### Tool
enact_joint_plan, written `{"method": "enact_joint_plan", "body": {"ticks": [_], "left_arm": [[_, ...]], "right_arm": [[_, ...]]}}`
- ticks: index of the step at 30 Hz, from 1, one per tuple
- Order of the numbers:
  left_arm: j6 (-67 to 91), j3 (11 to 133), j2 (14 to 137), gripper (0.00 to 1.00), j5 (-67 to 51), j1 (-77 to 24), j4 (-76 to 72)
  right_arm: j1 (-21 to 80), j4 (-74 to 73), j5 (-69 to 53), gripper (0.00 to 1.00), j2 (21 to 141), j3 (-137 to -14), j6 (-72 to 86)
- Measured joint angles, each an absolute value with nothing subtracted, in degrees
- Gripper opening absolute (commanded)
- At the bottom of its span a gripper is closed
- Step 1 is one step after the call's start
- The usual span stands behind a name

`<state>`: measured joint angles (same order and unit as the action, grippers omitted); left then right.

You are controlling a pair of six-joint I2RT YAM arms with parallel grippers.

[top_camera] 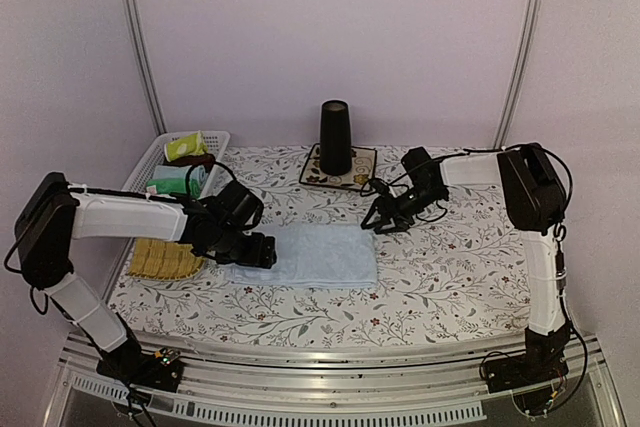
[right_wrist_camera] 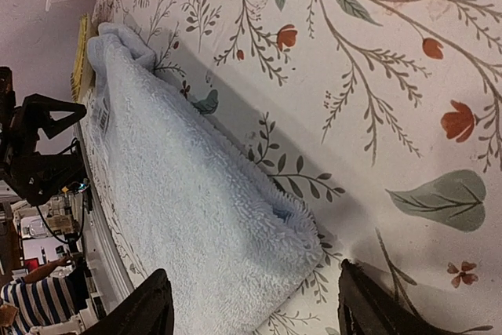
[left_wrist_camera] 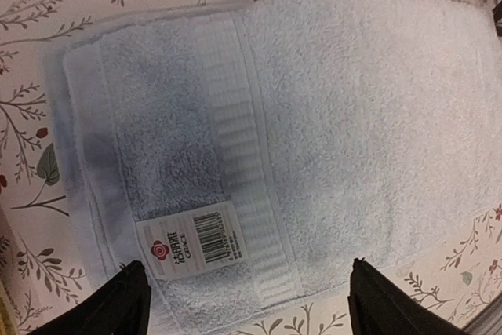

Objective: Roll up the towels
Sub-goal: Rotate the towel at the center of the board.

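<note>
Looking down from overhead, I judge the rolling barely begun: the light blue towel (top_camera: 320,255) lies folded flat on the flowered tablecloth (top_camera: 450,277) in the middle of the frame, with no turn of a roll showing at either end. My left gripper (top_camera: 262,250) hovers over the towel's left end, jaws spread wide with nothing pinched; in the left wrist view the store label (left_wrist_camera: 196,237) lies face up just ahead of the jaws. My right gripper (top_camera: 378,222) sits at the towel's upper right corner, jaws also apart, straddling that corner in its wrist view without clamping it. The yellow-green towel (top_camera: 187,145) appears to sit in the white basket (top_camera: 143,164) at the upper left; I cannot tell whether it is rolled. By my reckoning the blue one is entirely left to do, beginning with a grip on one end.
</note>
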<state>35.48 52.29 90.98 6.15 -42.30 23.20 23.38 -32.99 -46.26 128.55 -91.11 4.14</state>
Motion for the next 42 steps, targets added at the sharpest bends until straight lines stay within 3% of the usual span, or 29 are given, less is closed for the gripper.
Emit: {"method": "enact_joint_plan", "body": {"ticks": [6,17,22,29,35,38,42], "left_arm": [[35.6,52.2,92.3,0.81,6.2,-39.8,22.1],[33.8,53.4,99.1,0.77,6.4,-35.7,20.1],[33.4,54.9,100.8,0.75,6.8,-35.6,19.4],[32.3,58.1,104.0,0.75,8.2,-35.4,19.1],[29.1,66.4,110.8,0.77,10.1,-34.4,20.0],[26.3,73.8,116.2,0.82,11.1,-33.9,20.8],[22.9,83.9,122.9,0.96,11.4,-33.7,22.7]], "right_arm": [[23.4,-32.8,-47.2,0.46,130.2,-92.2,3.6],[22.8,-31.4,-48.3,0.25,131.8,-92.2,5.0],[22.7,-30.1,-48.6,0.03,132.4,-92.2,6.1],[22.0,-27.2,-48.7,0.02,132.5,-90.3,8.5],[20.0,-23.3,-45.5,0.02,126.4,-81.5,14.6],[19.2,-22.0,-42.9,0.02,121.5,-75.4,18.1],[19.2,-20.4,-39.0,0.02,112.3,-65.7,23.8]]}}
